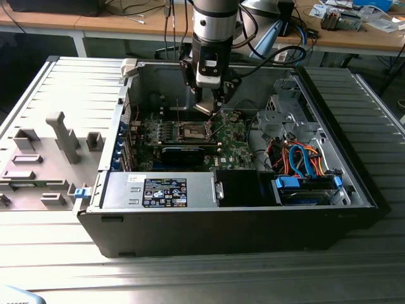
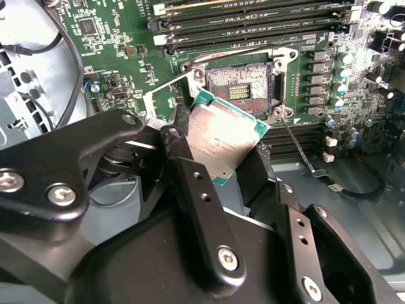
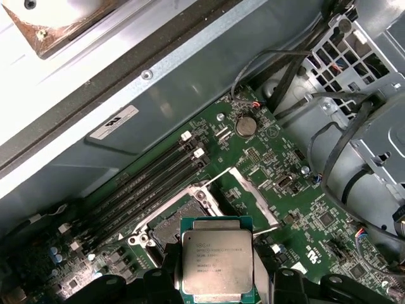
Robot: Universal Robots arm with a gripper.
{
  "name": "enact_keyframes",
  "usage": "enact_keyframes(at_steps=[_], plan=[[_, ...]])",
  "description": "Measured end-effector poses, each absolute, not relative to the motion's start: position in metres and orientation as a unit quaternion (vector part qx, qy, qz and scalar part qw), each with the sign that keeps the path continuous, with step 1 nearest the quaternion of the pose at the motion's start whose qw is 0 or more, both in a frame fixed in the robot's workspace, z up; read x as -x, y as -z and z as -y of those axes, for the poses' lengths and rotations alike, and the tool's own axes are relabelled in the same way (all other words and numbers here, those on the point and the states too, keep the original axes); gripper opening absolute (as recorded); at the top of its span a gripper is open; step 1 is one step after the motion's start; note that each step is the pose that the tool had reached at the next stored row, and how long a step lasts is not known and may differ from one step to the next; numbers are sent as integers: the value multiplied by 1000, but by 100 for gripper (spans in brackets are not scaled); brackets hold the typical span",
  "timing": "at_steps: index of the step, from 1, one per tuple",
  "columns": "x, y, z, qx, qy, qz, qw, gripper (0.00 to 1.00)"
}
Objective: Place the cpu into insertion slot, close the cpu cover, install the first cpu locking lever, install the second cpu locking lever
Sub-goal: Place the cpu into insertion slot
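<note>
In the exterior view, upper middle of the frame, the hand [image 1: 209,102] hangs inside the open case, clamped on the cpu [image 1: 207,107], above and apart from the insertion slot [image 1: 193,131]; in the second wrist view the chip sits between the fingers [image 2: 196,190] at an angle to the socket, so a corner could land first; in the first wrist view the slot lies uncovered just beyond it; misalignment might bend its contacts.

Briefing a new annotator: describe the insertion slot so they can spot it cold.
Look into the open computer case at the green motherboard. Beside the row of long black memory slots sits the insertion slot, near the cpu held in the gripper. It is the only square socket, with a metal rim and pin-filled centre.
</note>
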State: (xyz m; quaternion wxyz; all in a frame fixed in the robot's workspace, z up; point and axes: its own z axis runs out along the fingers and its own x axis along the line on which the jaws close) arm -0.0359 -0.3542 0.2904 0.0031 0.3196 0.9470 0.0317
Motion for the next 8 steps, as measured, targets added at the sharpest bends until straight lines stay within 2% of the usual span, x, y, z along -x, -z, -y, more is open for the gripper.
enact_keyframes(at_steps=[8], plan=[[36,-290,354,-336,-31,-941,4,54]])
